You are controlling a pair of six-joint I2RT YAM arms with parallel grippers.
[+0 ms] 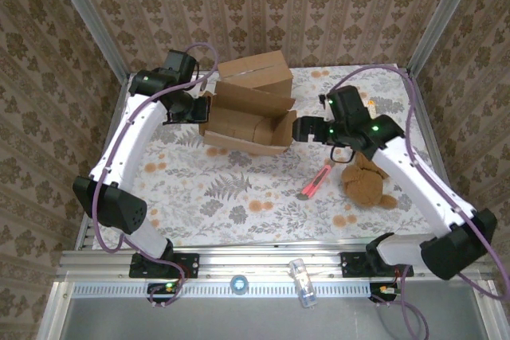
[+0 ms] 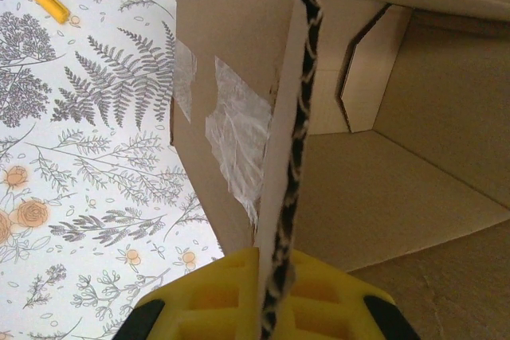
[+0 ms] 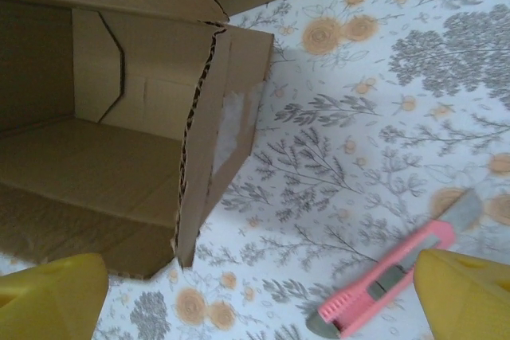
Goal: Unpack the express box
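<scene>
The express box [image 1: 247, 113] is brown cardboard lying open in the middle of the table, its opening toward the near side. My left gripper [image 1: 204, 109] is shut on the box's left flap [image 2: 295, 117], whose corrugated edge runs up from between the yellow fingers [image 2: 215, 296]. The box [image 2: 398, 181] looks bare inside. My right gripper [image 1: 300, 129] hangs open just off the box's right flap [image 3: 203, 149], and nothing lies between its yellow fingertips [image 3: 48, 296]. The inside of the box [image 3: 72, 157] looks bare from this side too.
A pink utility knife [image 1: 316, 181] lies on the floral cloth right of the box, close under the right gripper [image 3: 255, 300]. A brown teddy bear [image 1: 365, 181] sits further right. A yellow pen [image 2: 44, 1] lies on the cloth. A small bottle [image 1: 303, 280] rests on the front rail.
</scene>
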